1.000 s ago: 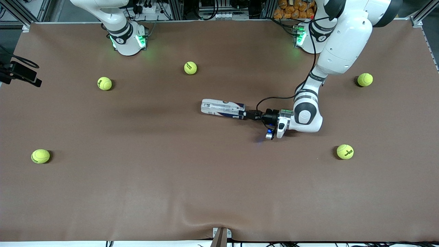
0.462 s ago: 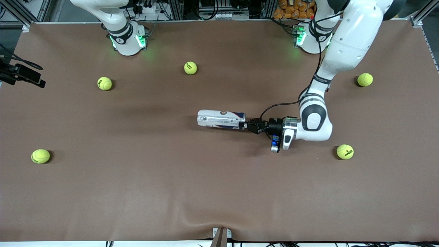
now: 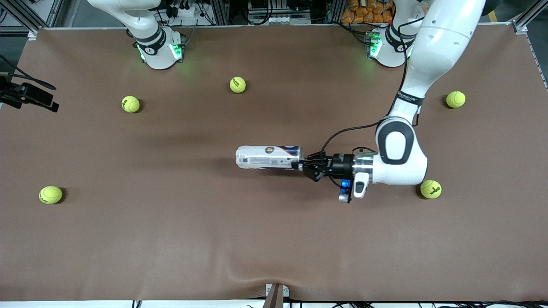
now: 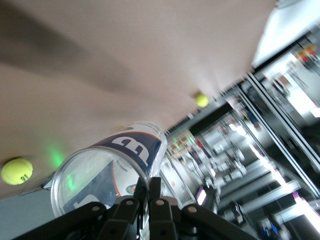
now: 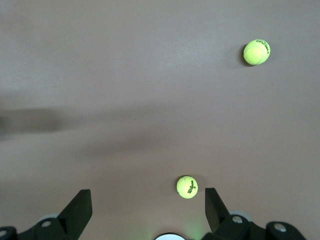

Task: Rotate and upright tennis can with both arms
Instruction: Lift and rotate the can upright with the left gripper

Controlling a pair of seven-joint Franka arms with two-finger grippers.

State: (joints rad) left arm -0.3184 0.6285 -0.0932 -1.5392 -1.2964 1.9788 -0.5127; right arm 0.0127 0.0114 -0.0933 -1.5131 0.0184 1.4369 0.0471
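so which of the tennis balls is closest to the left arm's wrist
The tennis ball right beside the left arm's wrist, at that arm's end of the table and nearer the front camera than the can. The other four balls lie well away from it.

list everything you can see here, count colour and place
can: 1, clear with white and navy label, held level in the air above mid-table, one end held in the left claw
balls: 5, yellow-green, on the table; two near the right arm's base, one at the right arm's end nearer the camera, two at the left arm's end
table: 1, brown
left claw: 1, black, shut on the can's rim
right claw: 1, black, open, waiting over the table near the right arm's base
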